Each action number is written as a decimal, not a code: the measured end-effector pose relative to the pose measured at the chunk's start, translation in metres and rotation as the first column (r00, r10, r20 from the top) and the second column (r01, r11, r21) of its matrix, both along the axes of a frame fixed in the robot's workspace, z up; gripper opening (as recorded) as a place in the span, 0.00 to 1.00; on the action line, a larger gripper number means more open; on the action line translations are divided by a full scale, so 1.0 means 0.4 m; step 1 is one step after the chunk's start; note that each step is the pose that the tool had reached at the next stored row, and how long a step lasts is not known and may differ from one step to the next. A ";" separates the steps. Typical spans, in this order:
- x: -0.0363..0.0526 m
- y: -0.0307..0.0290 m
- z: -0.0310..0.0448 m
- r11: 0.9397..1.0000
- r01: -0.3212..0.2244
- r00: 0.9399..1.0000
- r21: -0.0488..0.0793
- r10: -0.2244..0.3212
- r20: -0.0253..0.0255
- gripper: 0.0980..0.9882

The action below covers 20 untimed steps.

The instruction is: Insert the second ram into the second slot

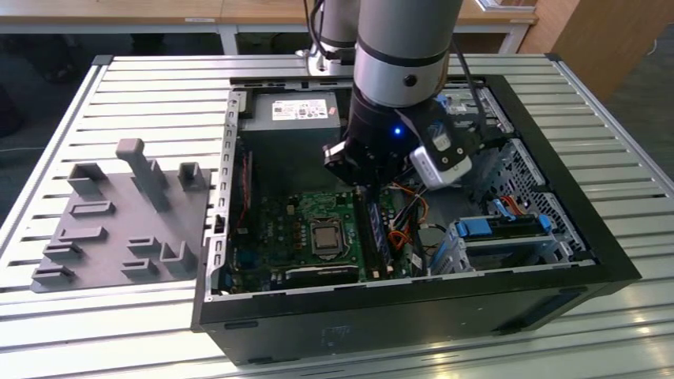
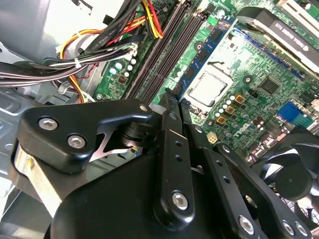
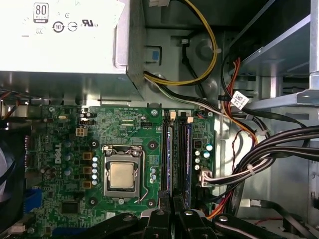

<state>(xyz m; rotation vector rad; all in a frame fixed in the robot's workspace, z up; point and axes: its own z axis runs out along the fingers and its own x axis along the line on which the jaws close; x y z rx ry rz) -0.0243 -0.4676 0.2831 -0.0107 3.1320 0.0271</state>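
Second ram [image 2: 208,56] stands edgewise on the motherboard [image 2: 261,67] beside the processor [image 2: 207,89], one end at the gripper [image 2: 172,102]; the jaws grip it. Power supply [image 3: 127,47] carries a printed label [image 3: 65,20].

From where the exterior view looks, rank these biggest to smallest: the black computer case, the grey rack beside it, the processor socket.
Largest: black computer case.
Next: grey rack.
Smallest, clearly: processor socket.

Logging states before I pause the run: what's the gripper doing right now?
Gripper: shut, tips together just over the ram slots; second ram held by one end.
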 end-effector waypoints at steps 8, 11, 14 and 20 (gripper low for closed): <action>0.000 0.000 -0.006 1.000 0.000 1.000 0.000 0.000 0.000 0.04; 0.000 0.000 -0.009 1.000 0.000 1.000 0.000 0.000 0.000 0.04; 0.000 0.000 -0.012 1.000 0.001 1.000 0.000 -0.001 0.000 0.04; 0.000 0.000 -0.015 1.000 0.001 1.000 0.000 -0.001 0.000 0.04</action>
